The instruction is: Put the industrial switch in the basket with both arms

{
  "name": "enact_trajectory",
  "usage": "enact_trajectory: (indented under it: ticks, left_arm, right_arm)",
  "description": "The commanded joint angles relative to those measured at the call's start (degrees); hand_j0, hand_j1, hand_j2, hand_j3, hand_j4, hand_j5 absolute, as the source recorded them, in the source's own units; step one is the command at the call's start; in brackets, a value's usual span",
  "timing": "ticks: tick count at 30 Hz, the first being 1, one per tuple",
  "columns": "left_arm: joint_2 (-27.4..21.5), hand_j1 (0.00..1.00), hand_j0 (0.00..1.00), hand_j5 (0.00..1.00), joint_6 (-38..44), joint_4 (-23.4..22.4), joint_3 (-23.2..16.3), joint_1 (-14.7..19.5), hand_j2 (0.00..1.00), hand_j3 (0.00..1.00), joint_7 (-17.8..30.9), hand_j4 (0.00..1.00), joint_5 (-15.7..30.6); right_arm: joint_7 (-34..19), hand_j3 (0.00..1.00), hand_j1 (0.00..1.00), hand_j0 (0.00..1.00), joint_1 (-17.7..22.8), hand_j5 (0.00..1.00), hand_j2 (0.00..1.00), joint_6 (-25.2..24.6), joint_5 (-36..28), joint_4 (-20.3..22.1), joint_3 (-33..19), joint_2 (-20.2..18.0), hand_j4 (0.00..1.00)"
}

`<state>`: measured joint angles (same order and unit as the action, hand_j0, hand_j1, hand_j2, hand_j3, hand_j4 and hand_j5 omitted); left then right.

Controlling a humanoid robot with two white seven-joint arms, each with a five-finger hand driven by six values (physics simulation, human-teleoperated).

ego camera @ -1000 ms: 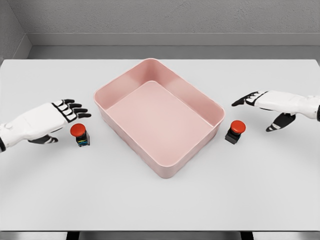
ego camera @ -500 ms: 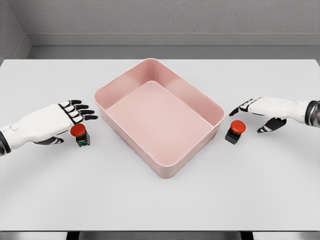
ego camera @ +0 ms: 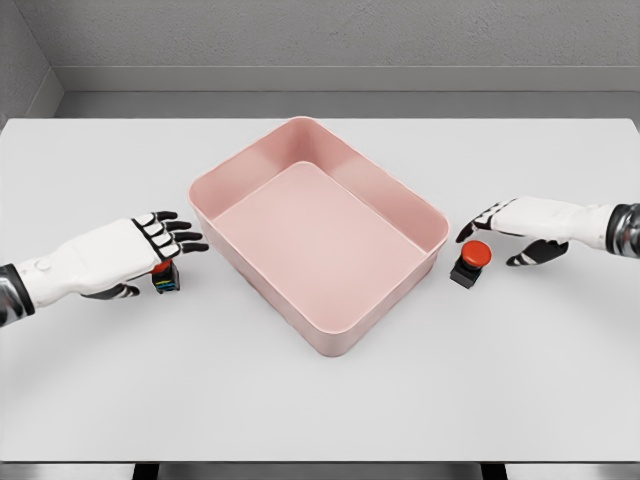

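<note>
A pink rectangular basket (ego camera: 400, 185) sits turned at an angle in the middle of the white table. Left of it stands an industrial switch (ego camera: 165, 279) with a red button and dark base, mostly covered by my left hand (ego camera: 165, 243), whose fingers are spread above it and hold nothing. Right of the basket stands a second switch (ego camera: 471, 264) with a red button on a black base. My right hand (ego camera: 500, 232) hovers just above and behind it, fingers relaxed and open, thumb off to the right.
The white table (ego camera: 320, 400) runs to a grey wall at the back and to a front edge near the bottom of the view. Bare tabletop lies in front of the basket.
My left hand slid right and forward until it covers the left switch. My right hand moved left and dropped closer to the right switch. Neither switch nor the basket has moved.
</note>
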<state>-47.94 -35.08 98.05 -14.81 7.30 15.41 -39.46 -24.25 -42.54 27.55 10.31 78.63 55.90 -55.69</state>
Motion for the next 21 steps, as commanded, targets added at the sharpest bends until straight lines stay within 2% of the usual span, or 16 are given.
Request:
enact_trajectory:
  ticks: [1,4,8,15,21]
  left_arm:
    - [-0.1,0.98,0.98,0.98,0.1,-0.1,-0.1,0.0,0.98,0.98,0.0,0.98,0.3]
    - [-0.1,0.82,0.82,0.82,0.1,-0.3,0.0,0.0,0.82,0.82,0.0,0.82,0.3]
    - [-0.1,0.73,0.73,0.73,0.1,-0.2,-0.1,-0.1,0.73,0.73,0.1,0.73,0.3]
    - [0.0,0.68,0.68,0.68,0.1,-0.1,-1.4,-0.1,0.68,0.68,0.2,0.68,0.1]
    - [-0.6,0.47,0.47,0.47,0.1,-0.1,-1.2,0.0,0.47,0.47,0.0,0.47,0.2]
  right_arm:
    - [-0.1,0.78,0.78,0.78,-0.1,0.78,0.78,-0.1,-0.3,1.9,0.0,-0.7,0.78]
    - [-0.7,0.78,0.78,0.78,0.0,0.78,0.78,-0.1,-0.3,3.0,0.0,-1.0,0.78]
    - [-0.7,0.78,0.78,0.78,0.0,0.78,0.78,-0.1,-0.3,3.6,0.0,-1.1,0.78]
    - [-0.7,0.77,0.77,0.77,0.0,0.77,0.77,-0.1,-0.3,3.7,0.6,-1.0,0.77]
    - [-0.6,0.77,0.77,0.77,-0.1,0.77,0.77,-0.3,-0.3,3.7,1.2,-0.9,0.77]
